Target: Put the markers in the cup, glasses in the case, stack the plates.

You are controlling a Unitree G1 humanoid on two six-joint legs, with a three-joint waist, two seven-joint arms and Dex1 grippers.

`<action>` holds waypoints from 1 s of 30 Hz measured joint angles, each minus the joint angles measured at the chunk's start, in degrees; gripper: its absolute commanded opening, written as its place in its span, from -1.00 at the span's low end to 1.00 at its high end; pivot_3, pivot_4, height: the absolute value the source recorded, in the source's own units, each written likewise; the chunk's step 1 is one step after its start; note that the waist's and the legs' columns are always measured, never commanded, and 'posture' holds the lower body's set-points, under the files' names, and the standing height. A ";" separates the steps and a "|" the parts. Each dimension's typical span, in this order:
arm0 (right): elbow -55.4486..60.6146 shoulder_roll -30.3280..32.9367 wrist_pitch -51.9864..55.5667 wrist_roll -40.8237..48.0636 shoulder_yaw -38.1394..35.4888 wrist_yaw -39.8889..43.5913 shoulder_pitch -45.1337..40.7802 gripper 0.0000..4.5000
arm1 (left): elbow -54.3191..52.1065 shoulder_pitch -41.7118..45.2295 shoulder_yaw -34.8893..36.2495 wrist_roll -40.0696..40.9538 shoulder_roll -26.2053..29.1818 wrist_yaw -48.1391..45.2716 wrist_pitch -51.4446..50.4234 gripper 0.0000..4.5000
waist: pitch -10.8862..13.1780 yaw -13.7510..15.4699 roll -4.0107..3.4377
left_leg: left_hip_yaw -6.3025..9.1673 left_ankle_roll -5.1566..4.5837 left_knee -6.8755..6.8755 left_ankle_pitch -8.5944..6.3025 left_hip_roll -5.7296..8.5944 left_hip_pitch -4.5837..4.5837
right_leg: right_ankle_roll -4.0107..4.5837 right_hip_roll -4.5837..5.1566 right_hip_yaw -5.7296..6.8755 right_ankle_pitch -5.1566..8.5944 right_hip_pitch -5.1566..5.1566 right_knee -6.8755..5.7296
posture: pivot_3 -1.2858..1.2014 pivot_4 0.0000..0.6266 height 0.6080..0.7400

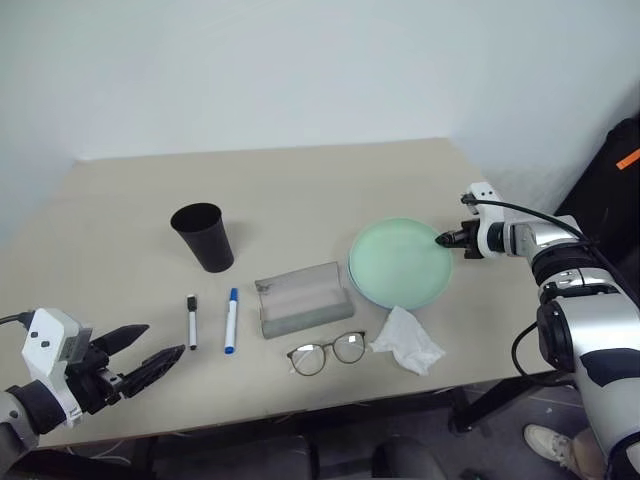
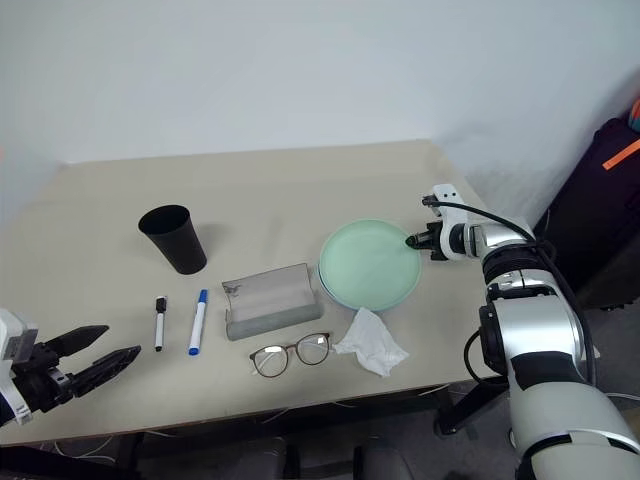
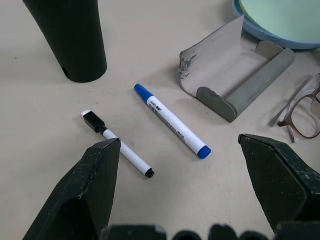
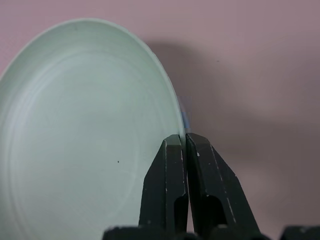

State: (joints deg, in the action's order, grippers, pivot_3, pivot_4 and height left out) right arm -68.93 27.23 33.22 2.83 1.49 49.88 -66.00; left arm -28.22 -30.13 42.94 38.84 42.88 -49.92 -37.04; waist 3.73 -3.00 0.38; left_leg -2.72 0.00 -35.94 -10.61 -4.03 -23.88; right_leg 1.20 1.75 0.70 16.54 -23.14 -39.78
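Observation:
The mint green plate (image 1: 400,262) lies on the light blue plate (image 3: 272,36), whose rim shows beneath it. My right gripper (image 1: 443,240) is shut, its tips at the right rim of the green plate (image 4: 75,150). A black cup (image 1: 205,238) stands upright at the left. In front of it lie the black-capped marker (image 1: 192,322) and the blue-capped marker (image 1: 231,320), side by side. The grey case (image 1: 303,299) lies open in the middle, with the glasses (image 1: 328,353) just in front of it. My left gripper (image 1: 140,352) hovers open near the front left edge, empty.
A crumpled white tissue (image 1: 408,342) lies right of the glasses, in front of the plates. The beige table (image 1: 300,190) ends at a white wall behind. A dark bag with an orange tag (image 1: 615,170) stands off the table's right side.

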 measured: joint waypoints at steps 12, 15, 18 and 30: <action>-0.70 -1.78 1.89 -0.40 -1.16 0.48 -1.38 0.28 | 0.10 1.44 -0.93 -0.11 0.08 0.09 0.02 0.78 | 0.00 0.03 0.00 | -0.01 0.00 0.00 0.00 0.00 0.00 | -0.05 0.01 0.01 -0.03 0.01 0.00 | 0.03 -1.00 1.00; -0.54 -1.60 2.45 -0.80 -0.42 2.88 -1.38 0.76 | 0.19 1.63 -1.13 -0.14 0.09 -0.07 0.09 0.78 | 0.00 0.01 0.00 | 0.00 0.00 0.00 0.00 0.00 0.00 | -0.05 0.00 0.01 -0.03 0.00 0.00 | 0.03 -1.00 1.00; 0.04 -0.51 2.21 -1.38 0.44 4.72 -1.41 0.97 | 0.36 1.89 -1.33 -0.16 0.10 -0.06 0.16 0.78 | 0.00 0.10 -0.01 | -0.01 0.00 0.00 0.00 0.01 0.00 | -0.05 0.01 0.02 -0.03 -0.01 0.00 | 0.03 -1.00 1.00; 33.16 15.01 -2.75 -1.83 10.96 36.49 15.78 0.97 | 1.18 3.05 -2.61 -0.93 0.58 -0.35 0.61 0.78 | -0.02 0.18 0.03 | -0.01 0.01 0.03 -0.01 -0.01 0.04 | 0.00 0.02 0.10 0.01 0.02 0.02 | 0.03 -1.00 1.00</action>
State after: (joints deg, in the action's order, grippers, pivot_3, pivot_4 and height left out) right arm -35.76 42.24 30.47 1.00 12.44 86.37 -50.23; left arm -27.04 -27.08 40.33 37.91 43.46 -50.27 -36.43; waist 3.71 -2.82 0.41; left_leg -2.73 0.01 -35.90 -10.62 -4.05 -23.84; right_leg 1.20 1.77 0.79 16.55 -23.12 -39.75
